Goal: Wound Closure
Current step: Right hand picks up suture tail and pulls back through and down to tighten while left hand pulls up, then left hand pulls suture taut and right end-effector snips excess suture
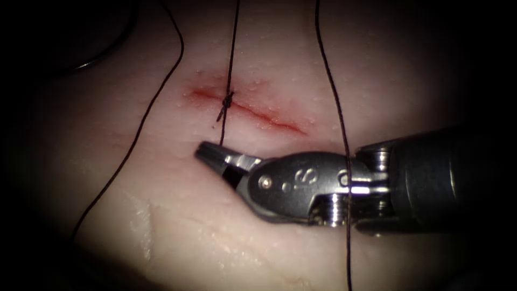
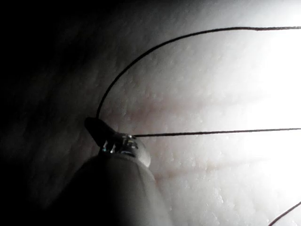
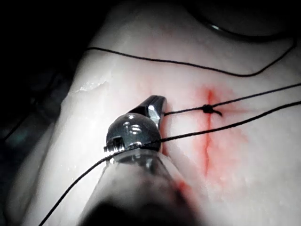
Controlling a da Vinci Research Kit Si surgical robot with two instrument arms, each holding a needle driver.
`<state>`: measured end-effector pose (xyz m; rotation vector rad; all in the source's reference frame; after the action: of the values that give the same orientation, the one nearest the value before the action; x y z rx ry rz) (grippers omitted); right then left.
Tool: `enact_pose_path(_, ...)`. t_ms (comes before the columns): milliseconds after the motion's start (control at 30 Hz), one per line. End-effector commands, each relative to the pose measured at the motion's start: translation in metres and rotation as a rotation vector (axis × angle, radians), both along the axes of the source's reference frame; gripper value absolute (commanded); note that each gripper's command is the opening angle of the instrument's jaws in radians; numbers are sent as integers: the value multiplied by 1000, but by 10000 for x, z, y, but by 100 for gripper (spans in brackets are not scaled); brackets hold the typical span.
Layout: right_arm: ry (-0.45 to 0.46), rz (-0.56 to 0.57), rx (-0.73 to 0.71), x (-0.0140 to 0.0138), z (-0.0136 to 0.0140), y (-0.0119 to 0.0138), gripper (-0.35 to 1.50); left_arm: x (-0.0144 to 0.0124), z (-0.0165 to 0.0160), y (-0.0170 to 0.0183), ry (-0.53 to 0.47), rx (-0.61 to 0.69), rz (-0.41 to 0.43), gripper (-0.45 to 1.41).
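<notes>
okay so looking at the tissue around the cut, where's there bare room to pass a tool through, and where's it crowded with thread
Bare tissue lies between the leftmost thread and the right tool, below the cut. Another free strip runs between the two upright strands above the cut. It is crowded at the knot, where the right tool's shut jaws hold the thread, and where a strand crosses its wrist.

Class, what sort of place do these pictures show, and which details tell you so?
Probably a surgical training bench, not an operating room. A slab of tissue with a short cut carries one knot of thread, and the right tool grips a thread end below that knot.
</notes>
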<state>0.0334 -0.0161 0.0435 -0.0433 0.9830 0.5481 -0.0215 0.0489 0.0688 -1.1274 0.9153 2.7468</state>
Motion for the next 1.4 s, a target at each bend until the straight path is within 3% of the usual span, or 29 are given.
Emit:
enact_pose_path(33, 1, -7, 3, 7, 3, -12, -35, -5, 6, -1, 0, 1, 0, -45)
enact_pose_path(533, 5, -10, 4, 9, -1, -17, -35, -7, 7, 2, 20, -18, 11, -45)
enact_pose_path(833, 38, 13, 11, 3, 2, 2, -32, -16, -9, -29, -39, -10, 52, -45)
enact_pose_path(900, 40, 19, 14, 2, 5, 5, 36, -18, -15, -35, -59, 9, 64, -45)
enact_pose_path(1000, 39, 20, 14, -1, 8, 8, 85, -21, -26, -43, -77, 34, 77, -45)
enact_pose_path(1167, 47, 19, 24, -3, 5, 11, 126, -25, -50, -63, -125, 71, 113, -45)
enact_pose_path(1400, 83, 4, 53, -6, -6, 6, 126, -18, -79, -83, -219, 138, 124, -45)
